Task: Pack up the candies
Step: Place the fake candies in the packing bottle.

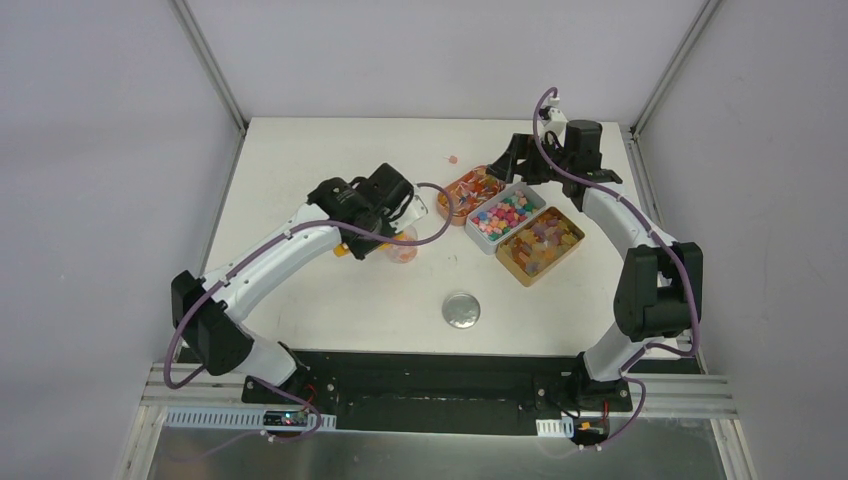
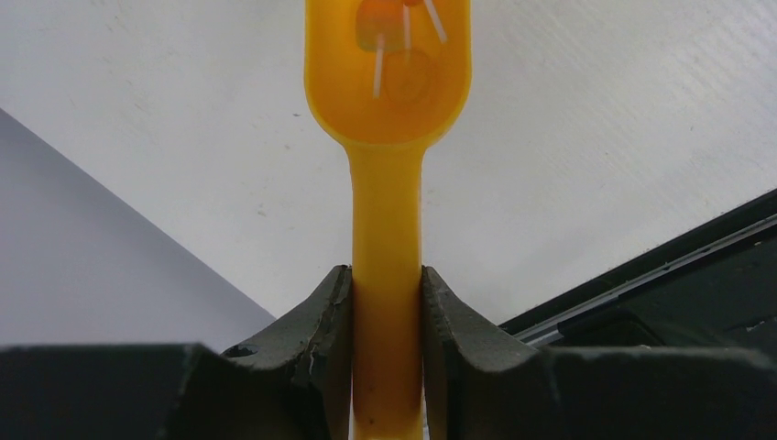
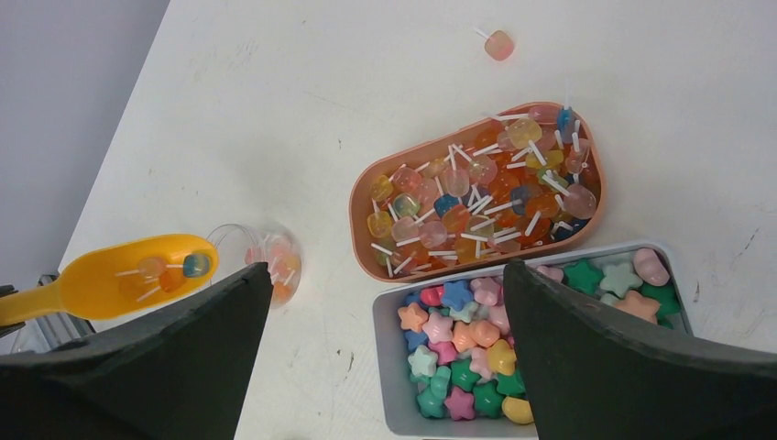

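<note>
My left gripper (image 2: pixel 387 275) is shut on the handle of an orange scoop (image 2: pixel 388 82). A few stick candies (image 3: pixel 169 269) lie in the scoop's bowl, which is held beside a clear cup (image 3: pixel 266 257) holding a few more. Candies fill three trays: stick candies (image 3: pixel 476 192) in a pink oval tray (image 1: pixel 447 205), pastel stars (image 3: pixel 467 357) in a grey tray (image 1: pixel 478 236), and amber gummies (image 1: pixel 542 243) in a third tray. My right gripper (image 3: pixel 388 270) is open and empty above the pink and grey trays. One loose candy (image 3: pixel 499 44) lies on the table.
A round silver lid (image 1: pixel 461 310) lies on the white table, near the front centre. The left arm (image 1: pixel 270 260) stretches across the table's left half. The black base plate (image 1: pixel 430 375) runs along the near edge.
</note>
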You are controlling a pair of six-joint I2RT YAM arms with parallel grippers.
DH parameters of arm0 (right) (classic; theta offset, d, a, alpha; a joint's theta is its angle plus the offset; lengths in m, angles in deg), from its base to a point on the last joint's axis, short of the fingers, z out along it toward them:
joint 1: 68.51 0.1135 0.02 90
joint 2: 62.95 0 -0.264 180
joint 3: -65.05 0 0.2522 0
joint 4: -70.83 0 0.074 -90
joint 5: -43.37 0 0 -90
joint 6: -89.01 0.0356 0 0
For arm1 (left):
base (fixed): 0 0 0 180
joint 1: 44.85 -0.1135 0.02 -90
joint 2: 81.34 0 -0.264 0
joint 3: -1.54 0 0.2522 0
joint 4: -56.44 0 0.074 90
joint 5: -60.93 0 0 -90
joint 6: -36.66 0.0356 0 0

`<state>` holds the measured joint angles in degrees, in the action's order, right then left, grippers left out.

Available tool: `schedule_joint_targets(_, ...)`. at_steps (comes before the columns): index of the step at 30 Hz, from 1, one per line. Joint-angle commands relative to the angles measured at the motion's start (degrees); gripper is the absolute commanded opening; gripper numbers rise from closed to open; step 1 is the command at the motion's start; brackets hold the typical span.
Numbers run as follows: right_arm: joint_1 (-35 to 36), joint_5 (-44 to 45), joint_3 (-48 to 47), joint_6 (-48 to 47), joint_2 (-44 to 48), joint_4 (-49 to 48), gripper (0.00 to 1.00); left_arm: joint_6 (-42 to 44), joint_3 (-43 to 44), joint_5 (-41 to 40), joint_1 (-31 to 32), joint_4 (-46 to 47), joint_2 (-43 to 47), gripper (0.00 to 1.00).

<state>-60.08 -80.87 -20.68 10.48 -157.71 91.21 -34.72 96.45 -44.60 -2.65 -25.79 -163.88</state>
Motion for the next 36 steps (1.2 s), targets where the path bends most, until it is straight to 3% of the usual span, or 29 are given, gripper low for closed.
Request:
schedule_joint_targets(1, -0.26, 0.54, -0.19, -1.49, 2.88, -2.92, 1.00, -2.00, 5.18, -5.95, 2.87, -5.17, -3.50, 0.00)
schedule_joint_targets(18, -0.95, -0.43, -0.44, -0.53, 2.65, -3.26, 1.00, -2.55, 10.71, -13.88, 8.68, -10.90, -8.03, 0.00)
schedule_joint_targets(25, -1.47, 3.50, 0.11, 0.36, 3.57, -1.90, 1.00, -2.56, 11.10, -15.59, 8.64, -9.80, -7.12, 0.00)
schedule_joint_targets(33, -1.75, 0.35, -1.27, 2.78, 2.64, -0.88, 0.99, -0.81, 9.92, -12.07, 7.87, 3.95, 0.10, 0.00)
schedule_joint_targets(36, -1.54, -4.41, -0.77, 6.56, 2.53, -3.39, 0.94, -1.14, 7.63, -8.50, 5.98, 13.71, 3.97, 0.00)
